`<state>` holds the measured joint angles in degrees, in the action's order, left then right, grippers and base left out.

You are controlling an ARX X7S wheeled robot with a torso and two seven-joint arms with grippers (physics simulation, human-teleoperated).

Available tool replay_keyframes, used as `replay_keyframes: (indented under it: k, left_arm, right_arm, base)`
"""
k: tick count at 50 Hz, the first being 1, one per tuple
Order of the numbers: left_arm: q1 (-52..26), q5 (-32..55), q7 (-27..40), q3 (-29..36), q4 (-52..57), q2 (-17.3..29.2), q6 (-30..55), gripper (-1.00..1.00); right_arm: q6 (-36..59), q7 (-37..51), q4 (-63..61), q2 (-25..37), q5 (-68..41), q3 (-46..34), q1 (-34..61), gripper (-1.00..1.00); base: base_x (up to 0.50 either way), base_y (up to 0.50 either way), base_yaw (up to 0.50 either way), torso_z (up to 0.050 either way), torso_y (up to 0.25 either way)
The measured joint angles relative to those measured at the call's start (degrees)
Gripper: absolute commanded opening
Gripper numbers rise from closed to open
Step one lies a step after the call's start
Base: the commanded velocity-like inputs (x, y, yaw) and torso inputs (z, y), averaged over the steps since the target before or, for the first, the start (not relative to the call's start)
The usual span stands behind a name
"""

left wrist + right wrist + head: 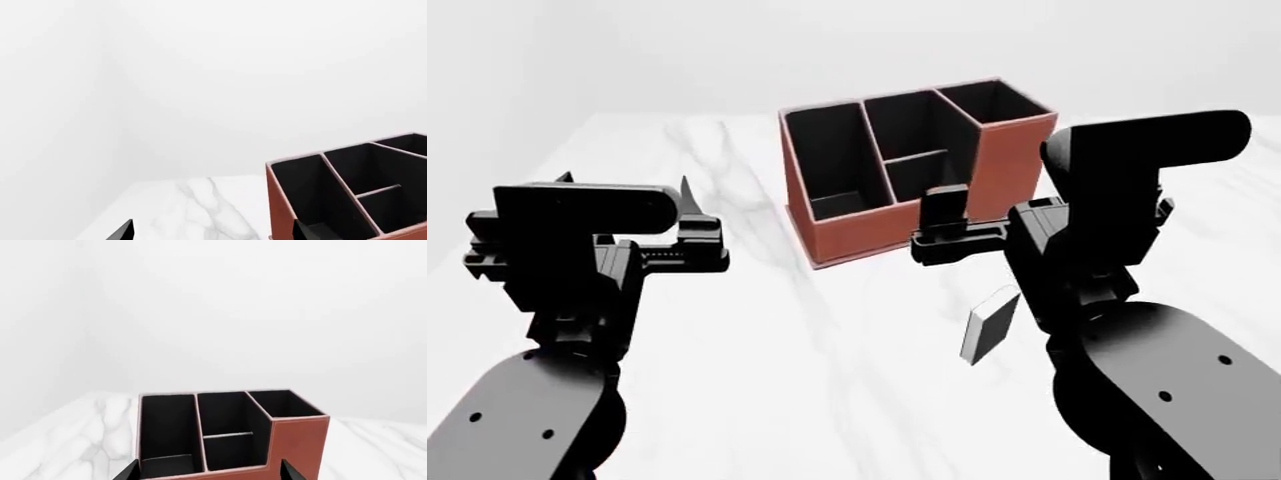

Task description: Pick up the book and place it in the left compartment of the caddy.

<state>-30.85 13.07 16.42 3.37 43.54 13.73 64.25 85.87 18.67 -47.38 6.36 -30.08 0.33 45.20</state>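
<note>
The reddish-brown caddy [994,160] stands at the table's middle back. Its left compartment [827,160] is a long black-lined slot with nothing in it. The book [989,326], small with white page edges, stands tilted on the marble below my right arm, nearer to me than the caddy. My right gripper [210,475] hangs open in front of the caddy [300,445], level with its front wall and above the book. My left gripper [212,235] is open too, left of the caddy [279,200], one fingertip near its left corner. Neither wrist view shows the book.
The white marble table [774,360] runs out to its left edge [110,210], with pale walls behind it. My two dark forearms [554,400] fill the lower corners of the head view. The caddy's middle slot [227,440] has a low crossbar.
</note>
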Motion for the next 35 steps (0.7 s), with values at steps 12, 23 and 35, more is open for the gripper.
replay_keyframes:
  k: [12, 23, 35]
  left_arm:
    - [0.43, -0.13, 0.43, 0.36, -0.47, 0.31, -1.05, 1.00]
    - [0.47, -0.02, 0.69, 0.54, -0.65, 0.56, -1.42, 1.00]
    - [0.79, 0.19, 0.91, 0.53, -0.86, 0.79, -1.86, 1.00]
  right_arm:
    - [-0.33, 0.78, 0.30, 0.42, -1.20, -0.14, -0.04, 1.00]
    - [-0.80, 1.49, 0.71, 0.67, -2.12, -0.31, -0.11, 1.00]
    - [-1.44, 2.26, 1.13, 1.04, -2.97, -0.67, -0.40, 1.00]
  base:
    - [0.50, 0.00, 0.00, 0.000, 0.001]
    - [0.50, 0.00, 0.00, 0.000, 0.002]
    - [0.50, 0.00, 0.00, 0.000, 0.001]
